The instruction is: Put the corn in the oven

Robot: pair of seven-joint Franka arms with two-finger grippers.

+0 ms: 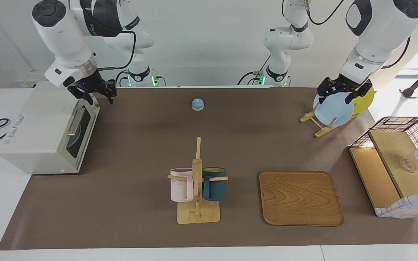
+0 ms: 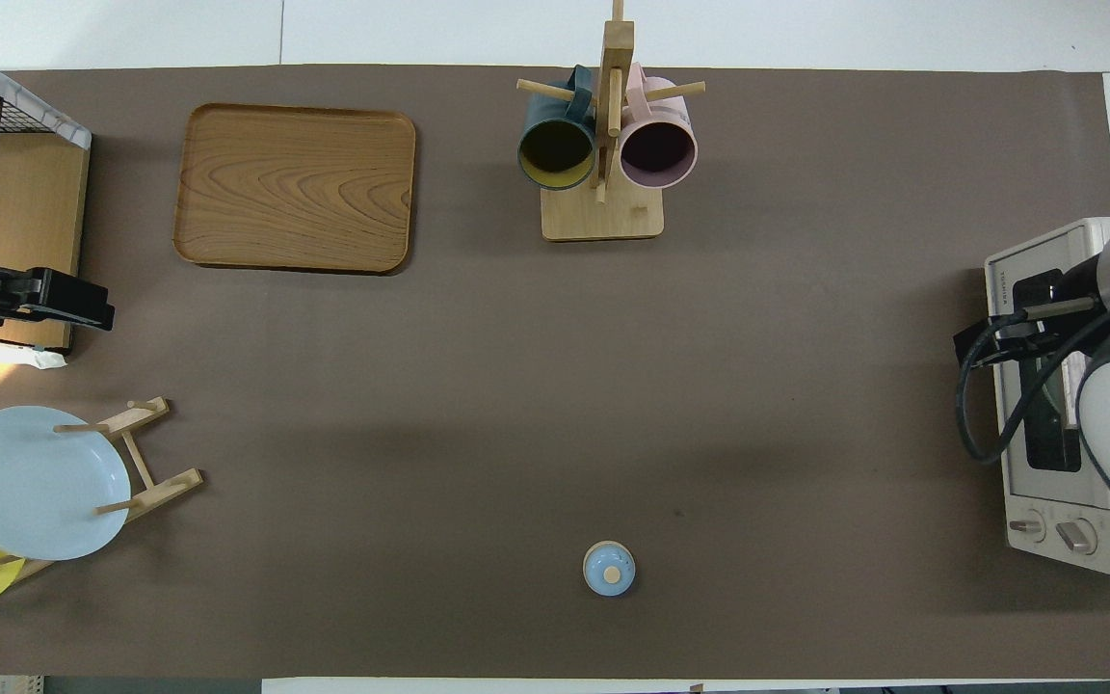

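Observation:
The off-white oven [image 1: 31, 137] stands at the right arm's end of the table with its dark glass door shut and the bar handle [image 1: 76, 122] showing; it also appears at the edge of the overhead view [image 2: 1046, 501]. My right gripper [image 1: 96, 95] hangs open just above the top edge of the oven door, holding nothing. The corn is out of view. My left gripper [image 1: 339, 95] waits open near the plate rack at the left arm's end.
A blue plate [image 1: 334, 108] and a yellow plate [image 1: 365, 99] lean in a wooden rack. A wire-and-wood basket shelf [image 1: 397, 163], a wooden tray [image 1: 299, 197], a mug tree with a pink mug [image 1: 181, 185] and a dark teal mug [image 1: 214, 183], and a small blue bell [image 1: 197, 104] stand on the brown mat.

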